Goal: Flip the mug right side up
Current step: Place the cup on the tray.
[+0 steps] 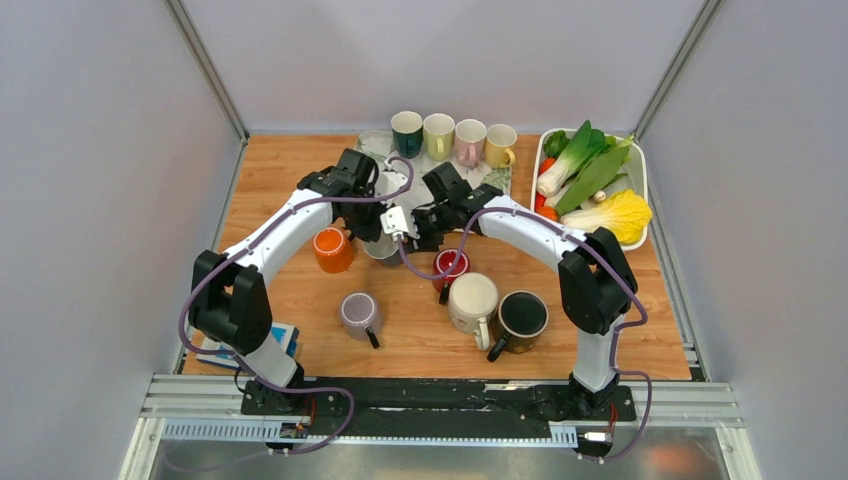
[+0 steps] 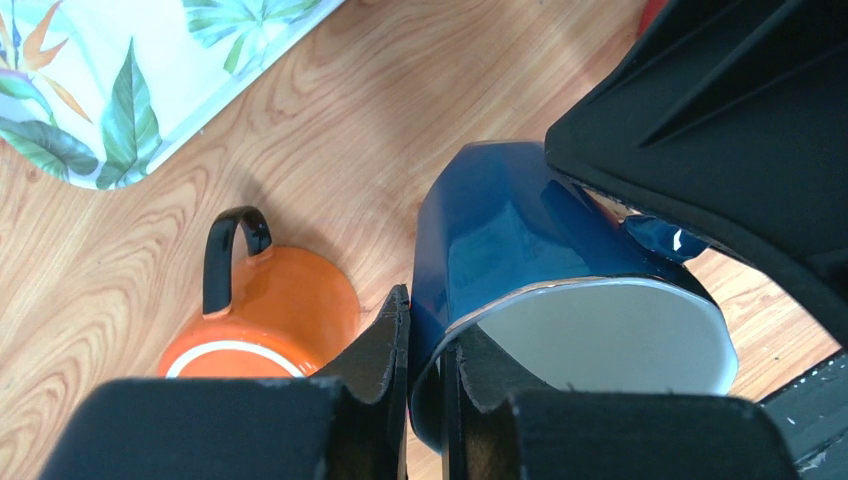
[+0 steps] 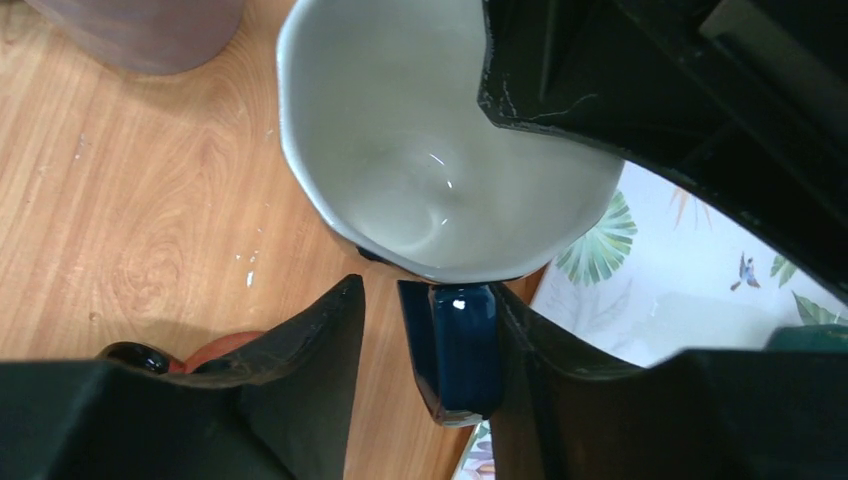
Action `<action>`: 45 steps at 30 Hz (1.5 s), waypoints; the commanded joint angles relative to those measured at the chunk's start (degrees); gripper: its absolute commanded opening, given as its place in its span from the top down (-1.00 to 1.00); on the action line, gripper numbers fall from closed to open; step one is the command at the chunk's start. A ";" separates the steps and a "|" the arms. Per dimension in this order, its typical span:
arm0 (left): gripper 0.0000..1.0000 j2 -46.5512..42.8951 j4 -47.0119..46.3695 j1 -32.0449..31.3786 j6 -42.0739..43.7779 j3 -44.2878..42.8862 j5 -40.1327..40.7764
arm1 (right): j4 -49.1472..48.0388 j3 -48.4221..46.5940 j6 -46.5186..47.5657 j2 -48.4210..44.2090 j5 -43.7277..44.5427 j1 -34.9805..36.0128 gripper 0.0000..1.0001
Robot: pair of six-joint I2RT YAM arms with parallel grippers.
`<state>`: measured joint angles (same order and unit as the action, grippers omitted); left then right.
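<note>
Left gripper (image 2: 432, 322): jaws drawn close together and clamped on the wall of the blue mug (image 2: 500, 230) at its rim, one finger (image 2: 385, 345) against the blue outside and the other against the white inside. Right gripper (image 3: 428, 300): jaws apart, with the mug's blue handle (image 3: 455, 350) standing between them. The handle lies against one finger, and a strip of table shows between it and the other finger (image 3: 310, 345), so no clamp is recorded on this side. In the top external view both wrists meet over the middle of the table (image 1: 290, 190) and cover the mug almost entirely; only a grey sliver shows below them. In the left wrist view the body of the right gripper cuts off the mug's far side, and the fingers hide its lower rim. The mug's base is visible in neither wrist view, so it cannot be told whether it rests on the wood or hangs clear; it appears tilted, mouth towards both wrist cameras. Position: between the two grippers, just beside the orange mug (image 2: 270, 315), near the edge of the leaf-printed tray (image 2: 120, 90). A purple mug (image 3: 150, 30) is cut off at the top of the right wrist view.
</note>
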<state>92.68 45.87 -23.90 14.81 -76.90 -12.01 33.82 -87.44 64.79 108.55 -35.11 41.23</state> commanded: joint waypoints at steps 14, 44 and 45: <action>-0.04 -3.60 -0.22 3.31 -6.56 -6.75 -1.02 | -3.52 0.07 -2.16 0.28 2.57 0.43 1.00; -0.14 -31.19 -4.52 15.68 -2.71 2.75 7.03 | -37.51 -34.59 -67.31 29.81 43.13 -0.45 1.00; -0.14 -31.83 -3.69 15.96 -2.43 3.43 7.15 | -37.66 -35.77 -68.13 31.04 43.67 -0.45 1.00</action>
<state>66.02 40.03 -8.80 8.12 -74.81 -3.27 4.89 -116.64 3.36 137.78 3.90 40.77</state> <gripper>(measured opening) 0.577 0.205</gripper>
